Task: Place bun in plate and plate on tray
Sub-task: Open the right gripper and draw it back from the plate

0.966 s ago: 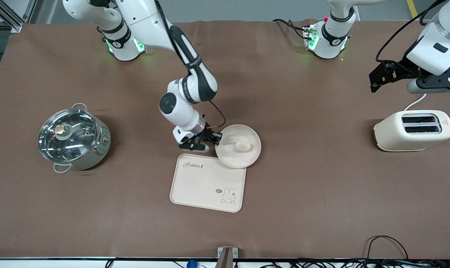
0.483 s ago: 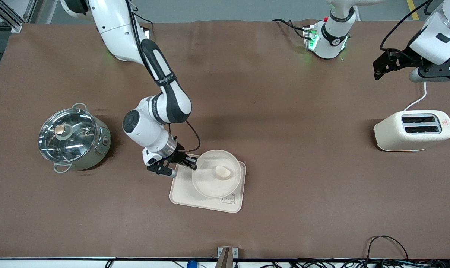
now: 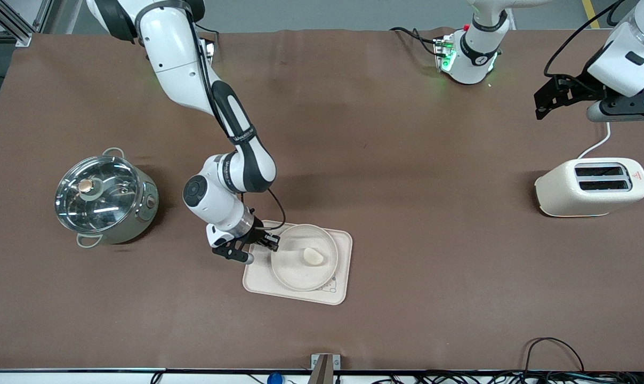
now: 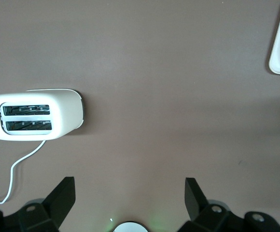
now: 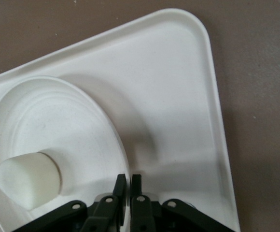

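The round cream plate is on or just above the cream tray; I cannot tell whether it rests on it. The small off-white bun lies in the plate. My right gripper is shut on the plate's rim at the right arm's end. In the right wrist view the fingers pinch the rim of the plate, with the bun inside and the tray below. My left gripper is open, empty, and waits high over the left arm's end; its own view shows bare table beneath.
A cream toaster stands at the left arm's end, also in the left wrist view. A steel pot with a glass lid stands at the right arm's end. Cables run along the table edge nearest the camera.
My right gripper carried the plate with the bun from beside the tray's farther edge to over the tray, then lowered it. The left arm barely moved.
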`<state>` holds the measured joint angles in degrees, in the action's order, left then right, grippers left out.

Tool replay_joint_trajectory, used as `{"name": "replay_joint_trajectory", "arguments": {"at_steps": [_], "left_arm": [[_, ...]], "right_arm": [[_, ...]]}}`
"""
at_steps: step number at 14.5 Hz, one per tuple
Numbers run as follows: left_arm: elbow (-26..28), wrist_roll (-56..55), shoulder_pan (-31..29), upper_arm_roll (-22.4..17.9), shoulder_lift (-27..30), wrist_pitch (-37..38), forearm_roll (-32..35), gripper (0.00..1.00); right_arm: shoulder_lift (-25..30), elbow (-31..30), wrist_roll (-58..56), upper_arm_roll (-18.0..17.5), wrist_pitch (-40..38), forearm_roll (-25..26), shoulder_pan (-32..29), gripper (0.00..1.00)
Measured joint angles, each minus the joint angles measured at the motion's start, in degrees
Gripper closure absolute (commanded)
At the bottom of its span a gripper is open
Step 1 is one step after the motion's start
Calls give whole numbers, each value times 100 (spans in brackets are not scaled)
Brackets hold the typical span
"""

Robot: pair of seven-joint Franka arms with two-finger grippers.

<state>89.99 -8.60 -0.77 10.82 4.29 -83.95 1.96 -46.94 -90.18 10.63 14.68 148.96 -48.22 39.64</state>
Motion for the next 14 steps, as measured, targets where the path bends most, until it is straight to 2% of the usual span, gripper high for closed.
{"name": "replay_joint_trajectory", "arguments": {"at_steps": [1,3,5,8,10,14], "left_arm": [[-6,0,-1,-4,-13,-7,0,0],[-19,0,-13,-13,-47,-9,0,0],[-30,0,-75,-20,-63,-9,0,0],[-40,3,-118,-26,-66,-9,0,0],[-56,35,-105,-21,-66,-8,0,0],[-73,265,-77,4,-65,-8,0,0]], "right_arm": [[-8,151,1,6,-233,0,-68,0],[12,529,-15,46,-847,116,-311,0],[90,819,-23,171,-1161,794,-564,0],[289,952,-213,588,-1594,1765,-698,0],[513,978,-652,1038,-2150,1998,-689,0],[1218,1006,-1528,2257,-3795,2038,-717,0]]}}
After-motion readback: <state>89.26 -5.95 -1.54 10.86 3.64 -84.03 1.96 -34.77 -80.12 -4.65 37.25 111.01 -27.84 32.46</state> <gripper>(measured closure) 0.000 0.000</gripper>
